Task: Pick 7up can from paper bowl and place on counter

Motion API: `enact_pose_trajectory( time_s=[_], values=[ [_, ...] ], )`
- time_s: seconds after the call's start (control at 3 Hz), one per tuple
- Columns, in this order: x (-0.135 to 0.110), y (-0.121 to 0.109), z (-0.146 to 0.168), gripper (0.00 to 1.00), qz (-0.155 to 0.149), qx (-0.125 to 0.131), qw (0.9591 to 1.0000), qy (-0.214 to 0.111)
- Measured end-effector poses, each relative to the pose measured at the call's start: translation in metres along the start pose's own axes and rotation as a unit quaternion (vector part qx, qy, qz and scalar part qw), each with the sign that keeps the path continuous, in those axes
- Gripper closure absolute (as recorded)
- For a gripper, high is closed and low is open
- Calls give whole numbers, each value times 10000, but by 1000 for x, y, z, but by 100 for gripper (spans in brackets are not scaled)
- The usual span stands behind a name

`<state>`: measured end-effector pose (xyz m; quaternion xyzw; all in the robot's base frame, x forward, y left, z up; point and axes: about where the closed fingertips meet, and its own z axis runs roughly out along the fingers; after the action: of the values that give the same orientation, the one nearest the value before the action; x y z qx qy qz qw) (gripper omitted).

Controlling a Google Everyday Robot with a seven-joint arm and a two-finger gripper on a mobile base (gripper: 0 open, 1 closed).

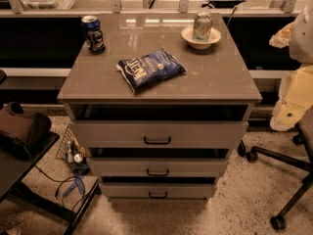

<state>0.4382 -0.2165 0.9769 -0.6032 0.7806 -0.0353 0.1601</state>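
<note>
**A:** What is on the counter (215, 80), from left to right?

**B:** A dark blue can (92, 32) stands at eleven o'clock on the grey-brown top. A blue snack bag (150, 68) lies flat near the centre. At one o'clock the paper bowl (189, 35) sits near the back edge. The 7up can (202, 26) stands upright inside it, rising well above the rim. Off the counter at three o'clock, at the right edge of the view, pale arm parts (303, 38) show. The tan tip nearest the counter looks like the gripper (281, 36), well apart from the can. You cannot tell from here whether it is spread or pressed together.

**A:** So how do you do the pick well?

**B:** Nothing is grasped yet, so the step in hand is the reach. Spread the gripper wide before you get close. Come in from the three o'clock side, above the bowl's rim. Close on the can's upper body, since the rim hides its base. The bowl looks light and may slide or rise with the can, so lift straight up and slowly. The bare stretch at five o'clock, right of the bag, looks like an easy place to set the can down.
</note>
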Motion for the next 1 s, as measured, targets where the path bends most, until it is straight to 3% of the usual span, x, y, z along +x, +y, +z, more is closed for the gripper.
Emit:
enact_pose_trajectory(
  time_s=[0.33,0.67,1.0],
  values=[
    [0,0,0,0,0,1,10000,0],
    [-1,-13,-2,0,204,202,9994,-189],
    [-9,-57,7,0,608,560,9922,-937]
  ],
)
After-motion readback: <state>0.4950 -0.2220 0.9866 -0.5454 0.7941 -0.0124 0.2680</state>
